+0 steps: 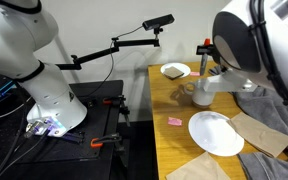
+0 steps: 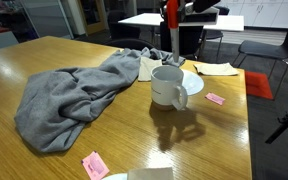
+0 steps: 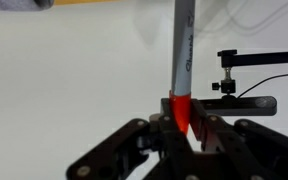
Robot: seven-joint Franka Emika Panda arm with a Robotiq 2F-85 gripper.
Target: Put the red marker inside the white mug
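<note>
In an exterior view, the gripper [image 1: 206, 55] hangs over the wooden table [image 1: 169, 100], right above the white mug [image 1: 201, 92]. The marker can be made out here. Around the mug there is 1 small dish [image 1: 175, 70] with brown contents behind it, 1 round plate [image 1: 216, 133] in front, 1 pink square [image 1: 174, 121] near the table edge, and a sheet of brown paper [image 1: 262, 130] beside a grey cloth [image 1: 269, 160].

In an exterior view from across the table, the gripper [image 2: 171, 18] comes in at the top edge with the red marker [image 2: 172, 45] hanging straight down from it. The marker is upright over the mug [image 2: 168, 87], with its lower tip close to the rim. It has not gone inside. The grey cloth [image 2: 74, 100] sprawls beside the mug, the plate [image 2: 192, 84] sits just behind it, and 2 pink squares [image 2: 216, 99] [image 2: 94, 163] lie apart on the wood.

In the wrist view, the gripper [image 3: 181, 115] has its jaws clamped on the red end of the marker [image 3: 181, 60], and the grey barrel points away over a pale blur. A camera stand [image 3: 246, 60] shows at the side.
</note>
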